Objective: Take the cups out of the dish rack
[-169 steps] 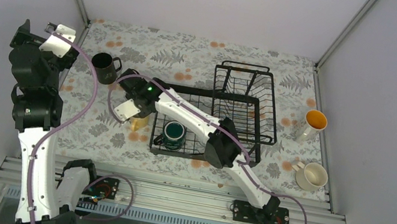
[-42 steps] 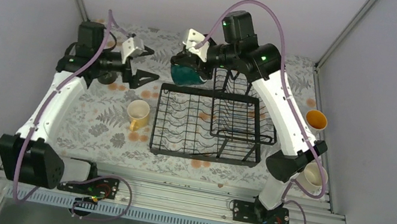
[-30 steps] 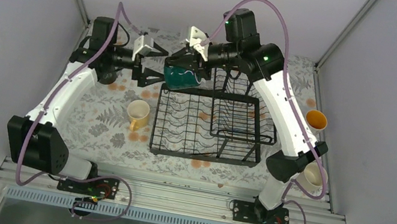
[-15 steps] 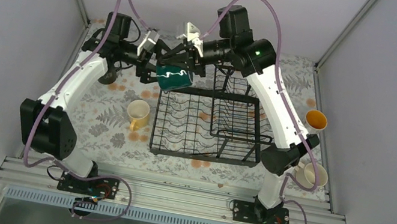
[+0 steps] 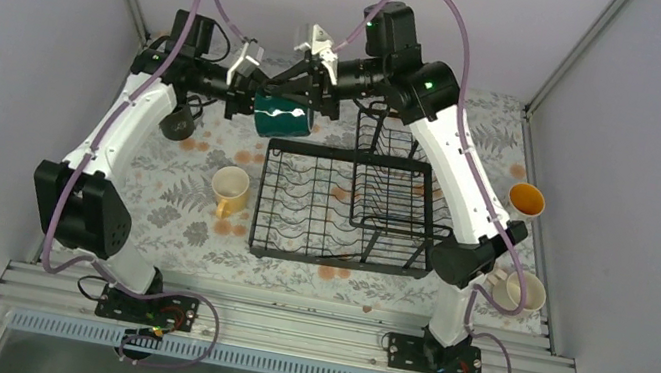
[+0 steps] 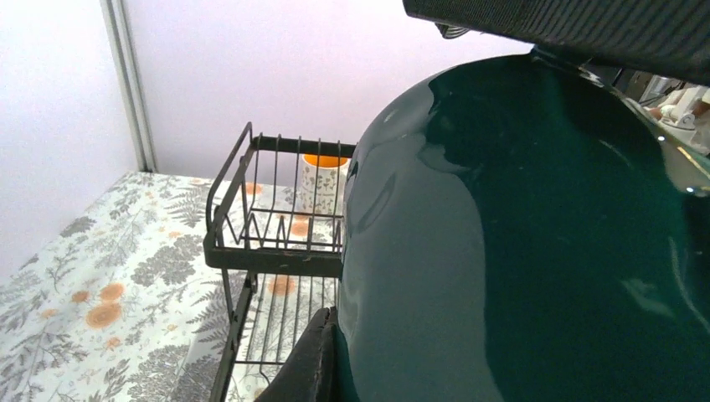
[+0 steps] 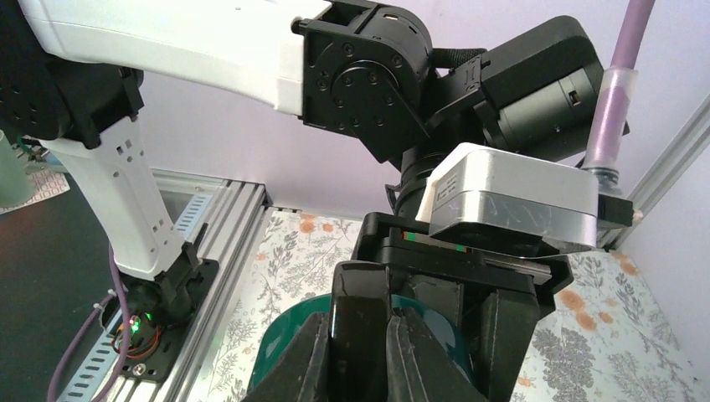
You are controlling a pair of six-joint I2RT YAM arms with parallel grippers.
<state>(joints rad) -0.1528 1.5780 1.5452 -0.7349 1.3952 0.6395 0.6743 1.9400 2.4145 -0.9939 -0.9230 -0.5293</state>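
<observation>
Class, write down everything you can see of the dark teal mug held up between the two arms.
The dark teal mug looks like glossy ceramic, with a rounded body that catches bright reflections. It hangs tilted in the air, just beyond the far left corner of the dish rack. The left gripper is shut on it from one side and the right gripper from the other. Its handle cannot be made out.

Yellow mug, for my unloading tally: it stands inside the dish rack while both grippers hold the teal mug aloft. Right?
No. The top view shows the yellow mug on the table, left of the dish rack, not inside it. The left gripper and right gripper do both hold the teal mug aloft.
</observation>
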